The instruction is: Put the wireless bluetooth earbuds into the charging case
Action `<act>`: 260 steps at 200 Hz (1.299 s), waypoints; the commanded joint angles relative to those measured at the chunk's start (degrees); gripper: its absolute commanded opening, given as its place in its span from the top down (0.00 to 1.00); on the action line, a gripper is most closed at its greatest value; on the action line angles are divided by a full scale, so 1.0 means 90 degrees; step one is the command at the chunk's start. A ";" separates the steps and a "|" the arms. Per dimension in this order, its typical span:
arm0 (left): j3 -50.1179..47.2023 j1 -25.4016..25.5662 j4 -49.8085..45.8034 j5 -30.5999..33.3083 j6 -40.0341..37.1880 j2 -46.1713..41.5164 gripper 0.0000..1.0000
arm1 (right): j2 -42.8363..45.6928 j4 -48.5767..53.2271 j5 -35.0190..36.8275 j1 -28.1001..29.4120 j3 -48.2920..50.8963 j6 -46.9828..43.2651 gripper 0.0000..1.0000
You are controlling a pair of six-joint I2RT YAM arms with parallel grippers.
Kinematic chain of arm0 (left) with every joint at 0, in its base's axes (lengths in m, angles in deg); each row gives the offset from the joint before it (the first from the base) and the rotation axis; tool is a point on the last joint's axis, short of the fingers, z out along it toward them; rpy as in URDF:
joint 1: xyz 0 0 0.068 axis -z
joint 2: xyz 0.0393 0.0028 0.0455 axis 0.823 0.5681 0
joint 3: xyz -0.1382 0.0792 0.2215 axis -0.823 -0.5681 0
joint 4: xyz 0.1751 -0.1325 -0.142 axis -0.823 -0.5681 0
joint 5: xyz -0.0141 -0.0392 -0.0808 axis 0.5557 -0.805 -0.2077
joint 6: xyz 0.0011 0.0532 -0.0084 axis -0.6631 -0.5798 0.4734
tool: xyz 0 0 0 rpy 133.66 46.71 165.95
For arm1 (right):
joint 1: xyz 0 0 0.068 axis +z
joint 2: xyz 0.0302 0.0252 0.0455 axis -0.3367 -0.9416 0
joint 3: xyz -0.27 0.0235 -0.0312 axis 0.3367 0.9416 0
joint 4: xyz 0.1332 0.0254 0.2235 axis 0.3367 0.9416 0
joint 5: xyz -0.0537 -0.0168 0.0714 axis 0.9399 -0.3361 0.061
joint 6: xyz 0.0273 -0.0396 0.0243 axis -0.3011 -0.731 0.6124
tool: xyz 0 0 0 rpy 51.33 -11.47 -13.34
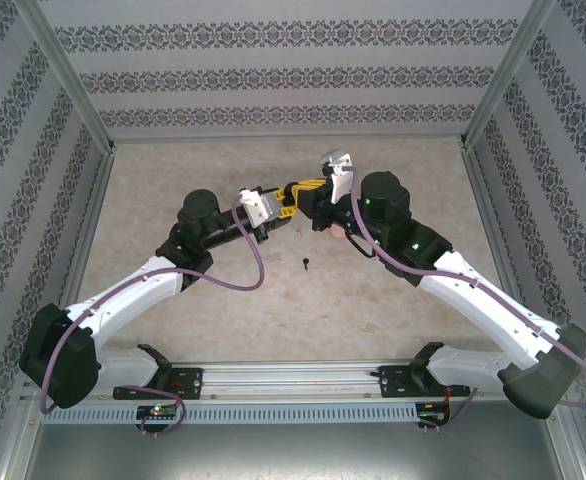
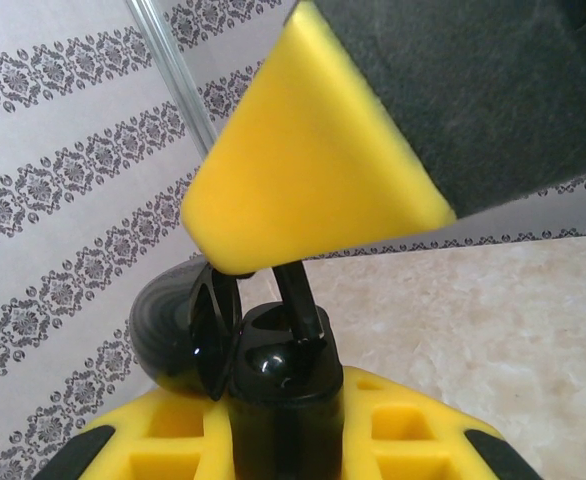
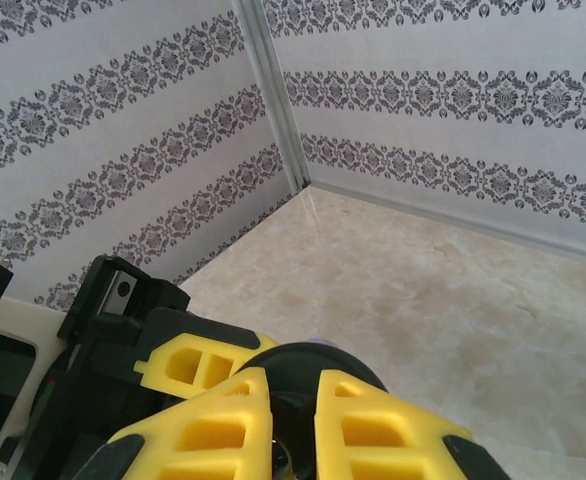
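Above the middle of the tabletop, at the upper centre of the overhead view, the two arms meet tip to tip. The left pincer comes in from the left of the frame and the right pincer from the right, so that their yellow ends almost touch.

At the bottom centre of the left wrist view, the left pincer is clenched on a glossy black charging case, which sits upright between its yellow fingers. The case's lid is swung open to the left. A black earbud stands in the case's open top, head down in the well and stem pointing up and slightly left. The stem runs up to the underside of a big yellow fingertip, which crosses the upper half of that frame.

Along the bottom edge of the right wrist view, the right pincer's fingers are drawn nearly together, leaving a thin slit. The round dark rim of the case lies just behind them. Whether they nip the stem cannot be told.

Below the pincers in the overhead view, a loose earbud, also black, lies alone on the bare tabletop, well apart from the case. Patterned walls close in the back and both sides.
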 commanded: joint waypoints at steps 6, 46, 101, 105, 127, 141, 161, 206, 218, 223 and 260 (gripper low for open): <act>0.0289 0.0047 0.0183 -0.0089 0.0111 0.0002 1.00 | 0.0138 -0.0037 0.0163 0.0047 0.0092 -0.0111 0.87; 0.0291 0.0042 0.0182 -0.0093 0.0137 -0.0004 1.00 | 0.0173 0.0010 0.0152 0.0045 0.0046 -0.0159 0.87; 0.0326 0.0042 0.0143 -0.0090 0.0147 -0.0015 1.00 | -0.0072 0.0277 -0.0107 0.0053 0.0007 -0.0191 0.88; 0.0321 0.0044 0.0148 -0.0091 0.0149 -0.0024 1.00 | -0.0081 0.0283 -0.0116 0.0050 0.0014 -0.0204 0.88; 0.0330 0.0042 0.0150 -0.0094 0.0161 -0.0030 1.00 | -0.0144 0.0429 -0.0157 0.0050 -0.0020 -0.0309 0.89; 0.0340 0.0044 0.0114 -0.0087 0.0167 -0.0019 1.00 | -0.0194 0.0556 -0.0185 0.0071 -0.0066 -0.0412 0.89; 0.0362 0.0042 0.0097 -0.0084 0.0169 -0.0009 1.00 | -0.0280 0.0779 -0.0265 0.0105 -0.0175 -0.0677 0.90; 0.0383 0.0042 0.0026 -0.0085 0.0186 -0.0004 1.00 | -0.0406 0.1189 -0.0587 0.0184 -0.0385 -0.1540 0.90; 0.0397 0.0043 0.0021 -0.0093 0.0204 -0.0010 1.00 | -0.0439 0.1305 -0.0589 0.0191 -0.0453 -0.1670 0.90; 0.0390 0.0043 0.0021 -0.0091 0.0212 -0.0008 1.00 | -0.0462 0.1356 -0.0593 0.0194 -0.0483 -0.1713 0.90; 0.0380 0.0043 -0.0003 -0.0109 0.0252 -0.0009 1.00 | -0.0555 0.1456 -0.0448 0.0180 -0.0636 -0.1824 0.90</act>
